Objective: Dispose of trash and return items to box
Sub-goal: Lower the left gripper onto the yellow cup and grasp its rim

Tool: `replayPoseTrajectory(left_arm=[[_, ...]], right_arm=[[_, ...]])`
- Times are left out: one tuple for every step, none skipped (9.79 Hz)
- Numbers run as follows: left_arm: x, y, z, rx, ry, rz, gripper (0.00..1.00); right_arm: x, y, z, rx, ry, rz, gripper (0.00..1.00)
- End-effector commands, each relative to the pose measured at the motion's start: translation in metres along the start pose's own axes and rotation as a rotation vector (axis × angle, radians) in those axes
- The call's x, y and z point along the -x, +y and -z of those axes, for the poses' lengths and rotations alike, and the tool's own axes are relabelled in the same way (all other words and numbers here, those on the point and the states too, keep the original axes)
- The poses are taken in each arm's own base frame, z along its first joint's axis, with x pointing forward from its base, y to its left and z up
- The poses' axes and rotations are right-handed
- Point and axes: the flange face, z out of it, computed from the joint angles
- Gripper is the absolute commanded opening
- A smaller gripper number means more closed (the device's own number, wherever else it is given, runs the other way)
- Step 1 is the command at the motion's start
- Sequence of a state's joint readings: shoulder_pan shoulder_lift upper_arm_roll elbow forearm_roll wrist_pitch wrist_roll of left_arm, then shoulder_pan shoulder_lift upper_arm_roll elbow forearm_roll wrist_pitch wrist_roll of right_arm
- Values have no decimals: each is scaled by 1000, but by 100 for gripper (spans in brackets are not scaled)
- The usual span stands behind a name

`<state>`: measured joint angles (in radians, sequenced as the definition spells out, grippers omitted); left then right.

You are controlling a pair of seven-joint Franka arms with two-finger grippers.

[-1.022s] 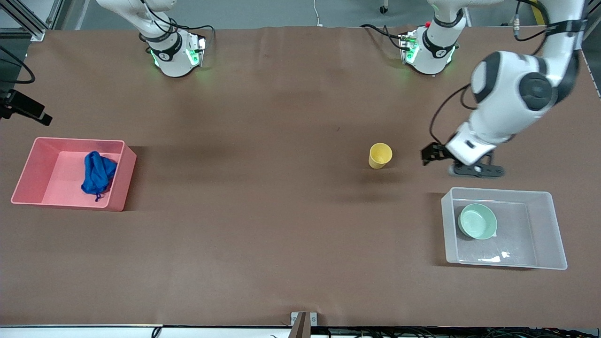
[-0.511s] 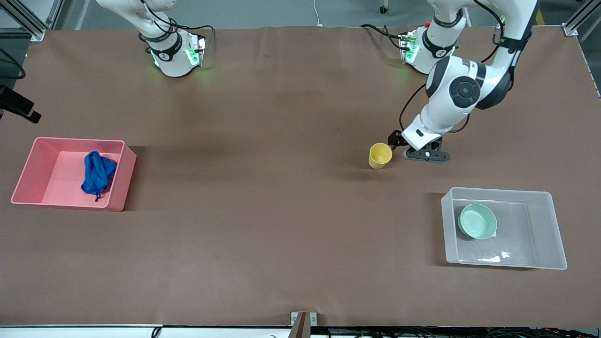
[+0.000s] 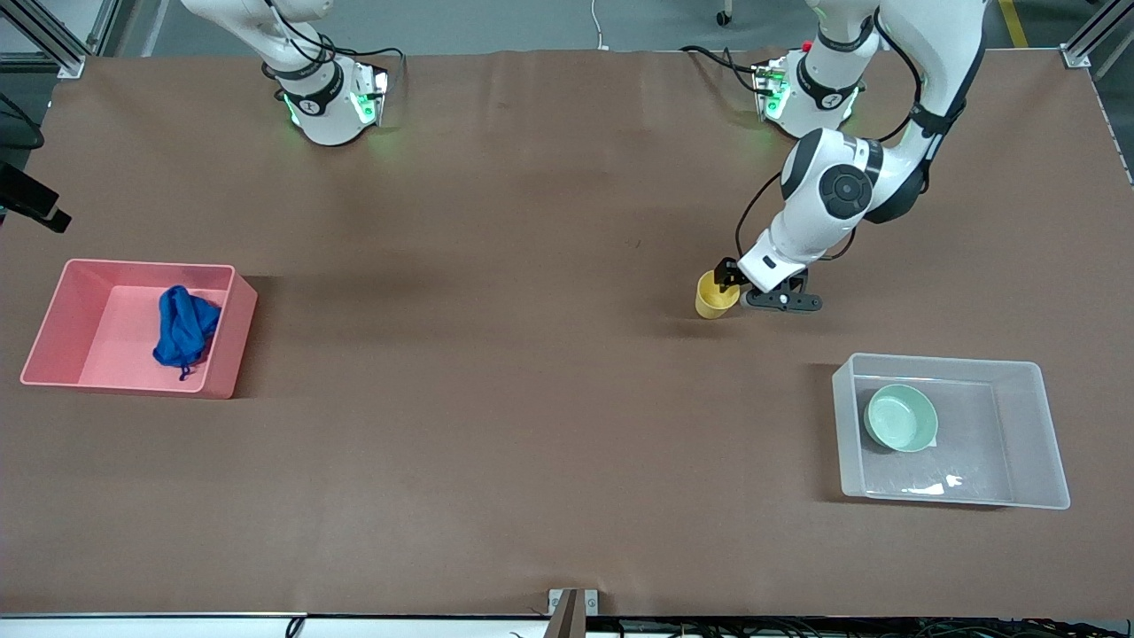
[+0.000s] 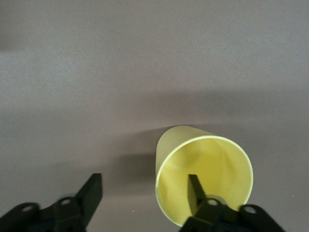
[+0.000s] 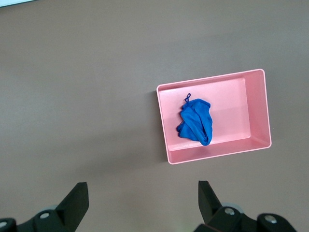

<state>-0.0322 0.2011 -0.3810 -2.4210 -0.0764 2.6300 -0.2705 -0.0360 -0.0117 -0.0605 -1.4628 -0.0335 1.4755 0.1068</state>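
Fingers of your L gripper [image 4: 145, 193] straddle the yellow cup's [image 4: 205, 176] wall, spread, not pinching; R gripper [image 5: 142, 203] waits wide apart above the pink bin [image 5: 258, 108].

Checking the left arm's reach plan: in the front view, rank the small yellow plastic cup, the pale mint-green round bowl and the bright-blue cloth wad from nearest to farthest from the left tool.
1. Small yellow plastic cup: at the left tool, one finger inside its rim.
2. Pale mint-green round bowl: in the clear plastic tub, nearer the front camera.
3. Bright-blue cloth wad: in the pink bin, at the right arm's end.
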Motion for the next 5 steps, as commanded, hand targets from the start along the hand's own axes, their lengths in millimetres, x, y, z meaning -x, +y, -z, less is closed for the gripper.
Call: replayPoseTrajectory(left_arm=[[3, 0, -21, -4, -23, 2, 14], [5, 0, -23, -5, -27, 10, 7], [5, 1, -22, -6, -28, 13, 1], [4, 1, -19, -7, -24, 12, 1], [4, 1, -15, -9, -16, 10, 0]], right_arm=[[0, -2, 4, 13, 8, 1, 100], [0, -1, 4, 15, 10, 1, 100], [0, -1, 4, 15, 10, 1, 100], [0, -2, 4, 13, 10, 1, 100], [1, -4, 5, 13, 10, 5, 100]])
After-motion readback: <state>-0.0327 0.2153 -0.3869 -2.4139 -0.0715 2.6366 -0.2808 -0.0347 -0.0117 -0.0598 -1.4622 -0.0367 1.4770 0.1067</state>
